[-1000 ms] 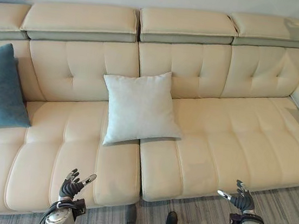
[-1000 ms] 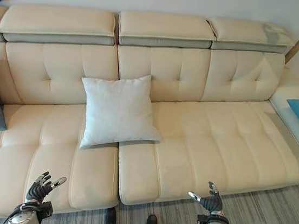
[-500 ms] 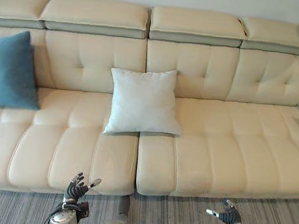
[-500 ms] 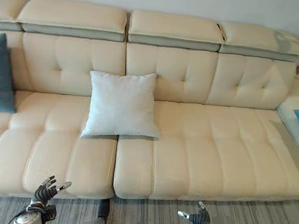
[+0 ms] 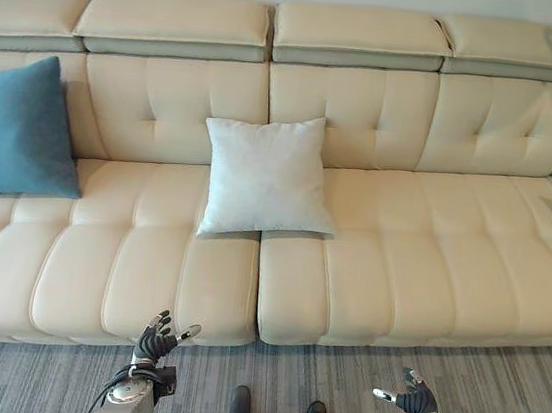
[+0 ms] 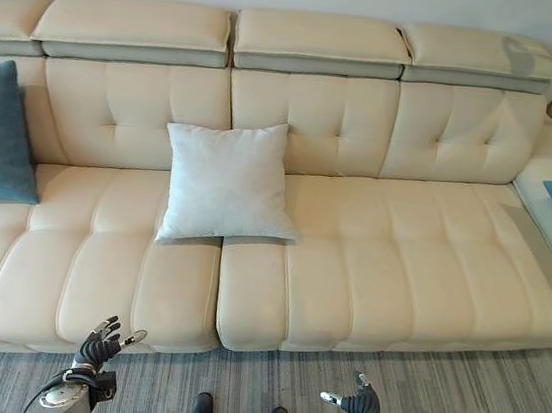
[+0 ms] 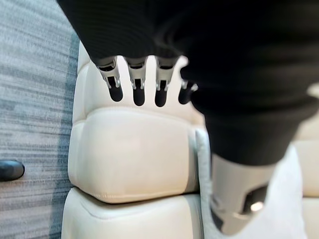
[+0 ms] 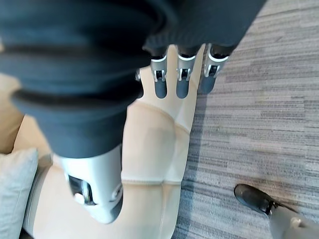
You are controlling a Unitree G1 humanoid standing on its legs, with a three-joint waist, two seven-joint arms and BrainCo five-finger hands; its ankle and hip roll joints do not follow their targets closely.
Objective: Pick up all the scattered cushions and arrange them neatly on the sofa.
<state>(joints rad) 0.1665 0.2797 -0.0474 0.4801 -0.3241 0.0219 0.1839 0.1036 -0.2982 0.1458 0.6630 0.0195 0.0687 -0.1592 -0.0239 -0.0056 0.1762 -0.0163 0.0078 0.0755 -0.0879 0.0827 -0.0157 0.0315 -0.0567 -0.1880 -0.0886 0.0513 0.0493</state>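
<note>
1. Left eye view showed the left hand and right hand low over the grey floor before the sofa, fingers relaxed and spread, holding nothing.
2. A white cushion leaned against the backrest mid-sofa; a blue cushion stood at the left end.
3. The right-hand seats lay bare.

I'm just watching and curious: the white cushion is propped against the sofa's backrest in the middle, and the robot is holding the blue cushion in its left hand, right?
Not quite. The left hand is open and holds nothing, low in front of the sofa. The blue cushion leans against the backrest at the sofa's left end, as the left eye view shows. The white cushion is indeed propped in the middle.
</note>
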